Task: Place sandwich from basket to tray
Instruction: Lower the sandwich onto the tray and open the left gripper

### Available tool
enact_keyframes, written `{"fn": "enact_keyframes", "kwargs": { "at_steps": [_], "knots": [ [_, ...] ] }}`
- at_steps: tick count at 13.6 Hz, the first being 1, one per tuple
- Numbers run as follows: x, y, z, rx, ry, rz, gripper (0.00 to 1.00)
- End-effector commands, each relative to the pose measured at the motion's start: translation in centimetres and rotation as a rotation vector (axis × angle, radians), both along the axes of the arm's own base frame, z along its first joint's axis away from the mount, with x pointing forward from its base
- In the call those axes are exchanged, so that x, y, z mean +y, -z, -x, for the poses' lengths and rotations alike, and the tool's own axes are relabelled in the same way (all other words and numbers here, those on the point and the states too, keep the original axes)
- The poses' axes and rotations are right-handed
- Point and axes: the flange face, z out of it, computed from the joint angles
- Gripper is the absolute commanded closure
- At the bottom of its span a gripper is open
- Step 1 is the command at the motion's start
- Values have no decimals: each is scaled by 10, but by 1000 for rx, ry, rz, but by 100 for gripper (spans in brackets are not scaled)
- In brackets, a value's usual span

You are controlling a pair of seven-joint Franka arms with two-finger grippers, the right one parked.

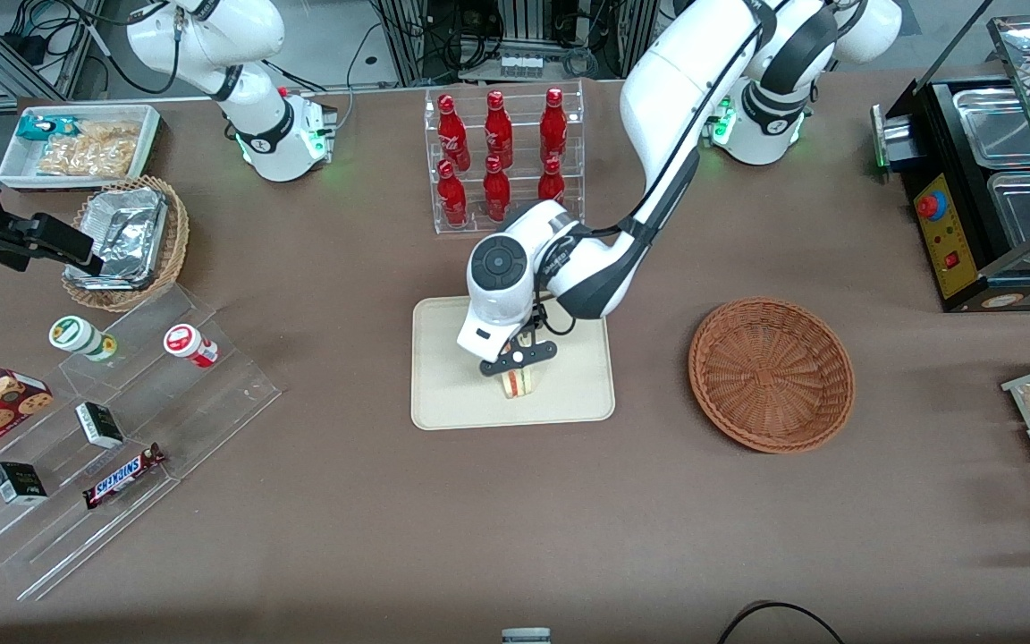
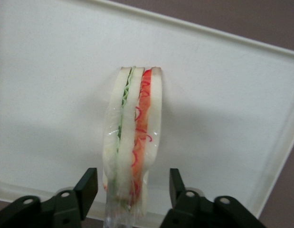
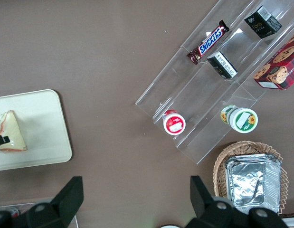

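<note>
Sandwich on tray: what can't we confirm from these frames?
- Front view: the gripper and arm cover most of the sandwich; contact with the tray is not visible.
- Left wrist view: the open fingers flank the sandwich with gaps; its near end is cut off by the edge.
- Right wrist view: the sandwich lies at the edge, one fingertip across it.
- Basket: looks empty.

text: "SNICKERS" | on: brown wrapped chocolate bar on clear acrylic stepped rack | other labels: probably too small to read
</note>
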Motion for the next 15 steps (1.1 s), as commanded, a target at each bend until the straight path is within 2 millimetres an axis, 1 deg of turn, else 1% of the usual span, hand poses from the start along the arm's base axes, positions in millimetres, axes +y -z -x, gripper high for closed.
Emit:
{"fn": "enact_keyframes", "kwargs": {
  "at_steps": [1, 2, 3, 4, 7, 8, 9, 11, 12, 13, 15],
  "knots": [
    [7, -58, 2, -15, -15, -7, 0],
    [13, -76, 0, -20, -7, -12, 0],
    [19, -89, 3, -11, -4, -27, 0],
    [27, -98, -2, -11, -17, -34, 0],
    [67, -107, -27, 11, -112, -101, 0],
    [79, -115, -34, 1, -127, -109, 0],
    [87, -109, -34, 15, -132, -133, 0],
    [119, -111, -47, 25, -161, -180, 0],
    [138, -118, -51, 31, -132, -188, 0],
    [168, -127, -58, 44, -104, -176, 0],
    [220, -144, -57, 67, -54, -155, 0]
  ]
}}
